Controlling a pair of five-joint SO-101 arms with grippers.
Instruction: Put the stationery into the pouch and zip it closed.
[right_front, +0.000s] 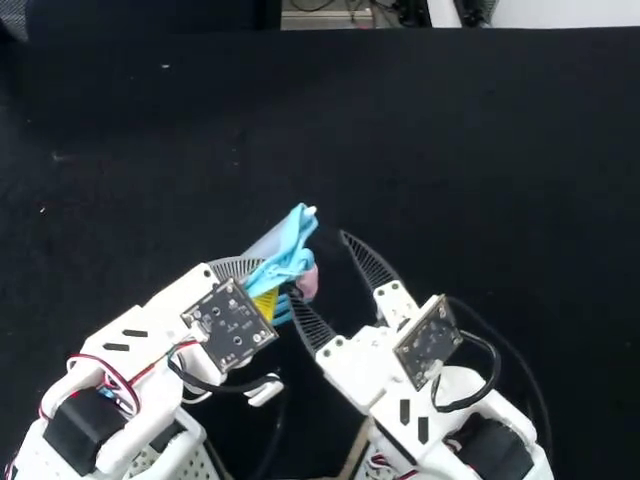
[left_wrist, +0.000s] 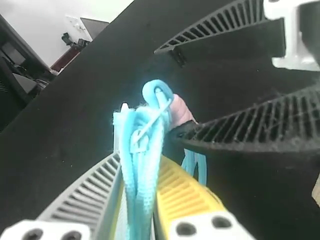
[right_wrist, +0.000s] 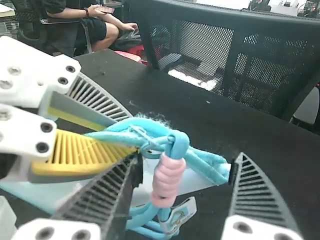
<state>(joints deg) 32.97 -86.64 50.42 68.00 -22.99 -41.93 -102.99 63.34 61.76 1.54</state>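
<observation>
My left gripper (right_front: 258, 285) is shut on a light blue pouch (right_front: 285, 248) and holds it edge-up well above the black table, between its grey finger and its yellow finger (left_wrist: 182, 192). In the left wrist view the pouch (left_wrist: 142, 145) rises from my own gripper (left_wrist: 140, 165). A blue cord loop with a pink ribbed charm (right_wrist: 167, 177) hangs from the pouch (right_wrist: 150, 135) end. My right gripper (right_wrist: 186, 162) is open, its black fingers (right_front: 365, 260) straddling that end; one finger touches the charm, the other stands well off.
The black cloth-covered table (right_front: 450, 150) stretches away behind the pouch to its far edge. A black mesh office chair (right_wrist: 225, 55) stands beyond the table. Both arm bases crowd the near edge.
</observation>
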